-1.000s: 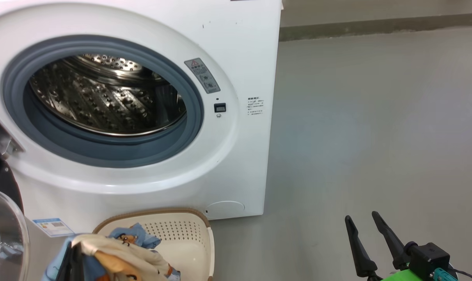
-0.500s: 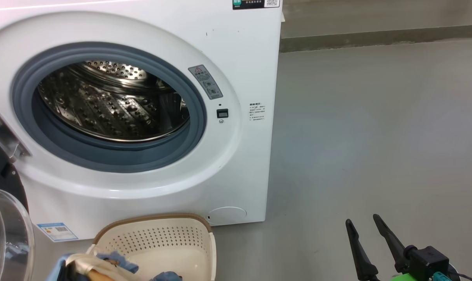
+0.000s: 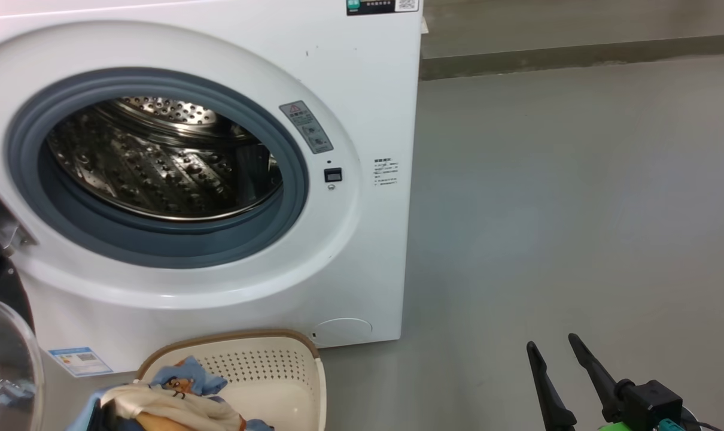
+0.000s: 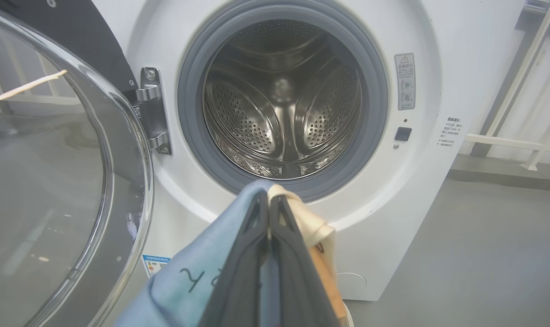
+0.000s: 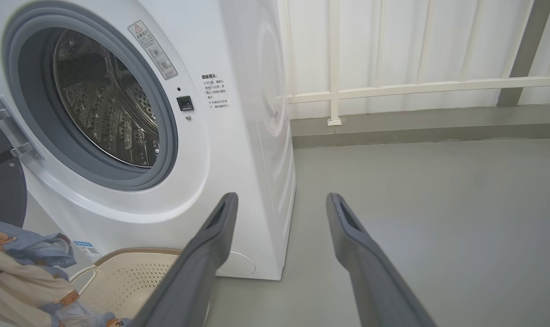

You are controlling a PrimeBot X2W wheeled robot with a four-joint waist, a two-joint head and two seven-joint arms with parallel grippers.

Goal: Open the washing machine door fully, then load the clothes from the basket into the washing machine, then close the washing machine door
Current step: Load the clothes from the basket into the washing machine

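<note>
The washing machine has a smooth, glossy white shell, a matt grey rubber gasket and a shiny perforated steel drum; the washing machine door shows clear, glossy glass. The basket is matt cream plastic under a brown woven-look rim, the clothes soft crumpled cloth. The floor looks matt grey and smooth.

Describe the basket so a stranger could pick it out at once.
Find the big white washing machine. On the floor just before its lower front sits the basket. It alone is cream perforated plastic with a brown rim.
</note>
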